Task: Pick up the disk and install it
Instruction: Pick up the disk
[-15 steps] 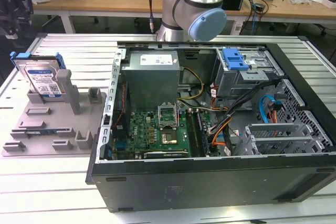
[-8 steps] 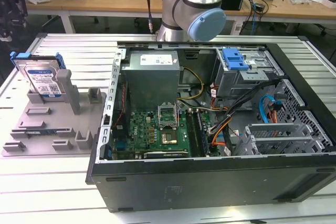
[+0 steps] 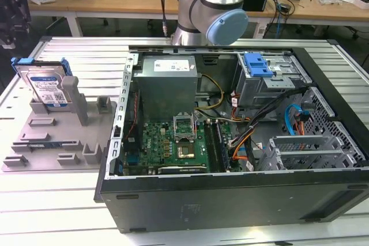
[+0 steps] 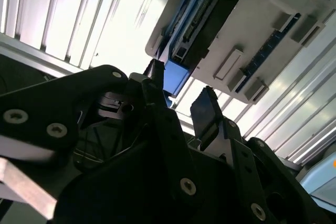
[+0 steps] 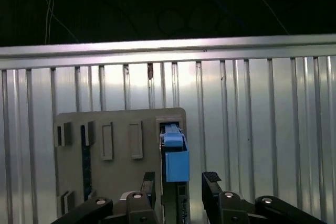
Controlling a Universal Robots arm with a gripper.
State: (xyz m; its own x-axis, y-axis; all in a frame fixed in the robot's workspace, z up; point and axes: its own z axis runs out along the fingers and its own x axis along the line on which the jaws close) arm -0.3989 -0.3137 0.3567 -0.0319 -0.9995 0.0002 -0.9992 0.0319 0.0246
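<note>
Low in the first wrist view the pincer [image 5: 180, 180] hangs open, lined up with the disk [image 5: 176, 162], which stands in its grey holder [image 5: 119, 121], not picked up yet.

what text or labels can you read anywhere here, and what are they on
None can be quoted; two labels show, neither readable:
White-and-blue label on the disk, standing in the grey holder at the exterior view's left: print too small to read.
White sticker on the power supply inside the case: print too small to read.
</note>
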